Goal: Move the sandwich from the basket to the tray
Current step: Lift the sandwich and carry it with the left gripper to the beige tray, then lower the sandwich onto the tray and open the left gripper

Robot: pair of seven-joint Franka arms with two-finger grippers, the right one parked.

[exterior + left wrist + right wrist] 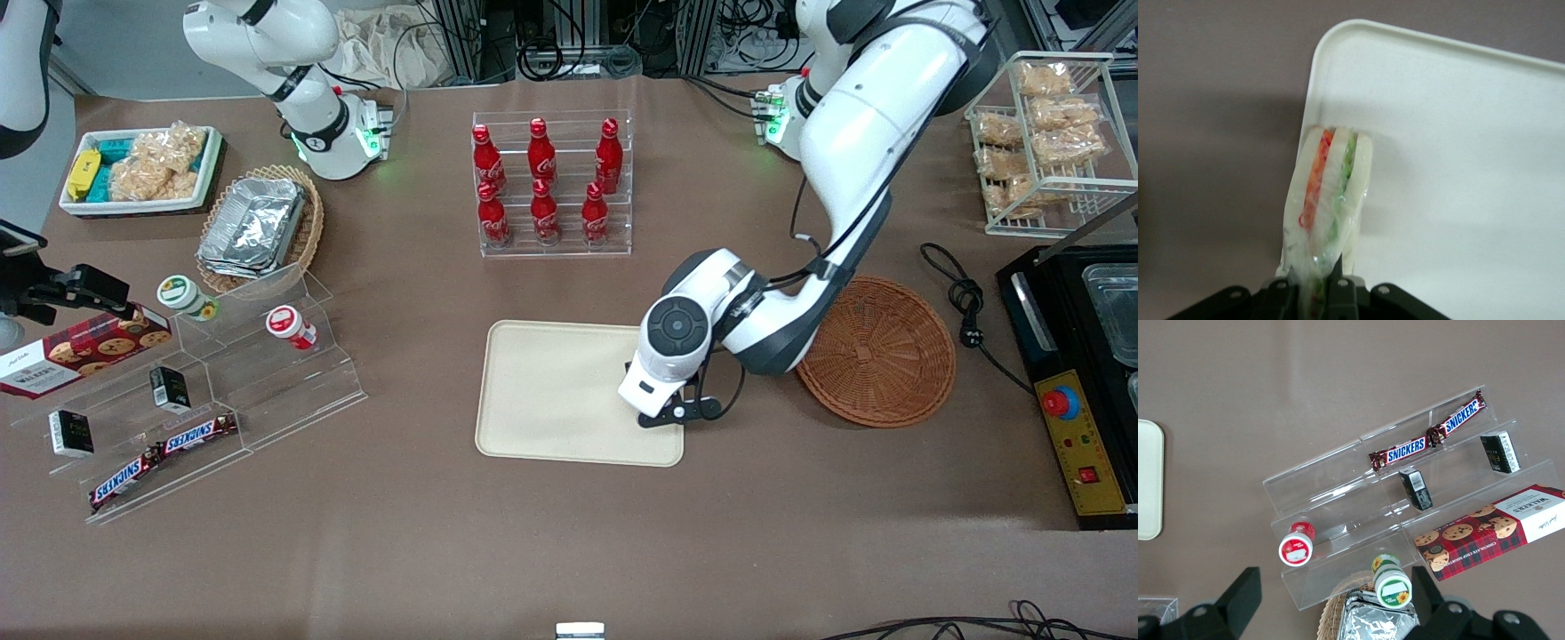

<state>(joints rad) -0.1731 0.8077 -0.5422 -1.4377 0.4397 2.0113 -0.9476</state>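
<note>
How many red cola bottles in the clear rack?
6, in two rows of three in the clear acrylic rack: upper row; lower row. None look hidden. Gripper holds the wrapped sandwich over the cream tray.

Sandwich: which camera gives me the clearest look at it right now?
The left wrist view. There the sandwich is in plain view, pinched in the gripper above the tray edge, filling layers visible. In the front view the arm hides it; the right wrist view does not show it.
</note>
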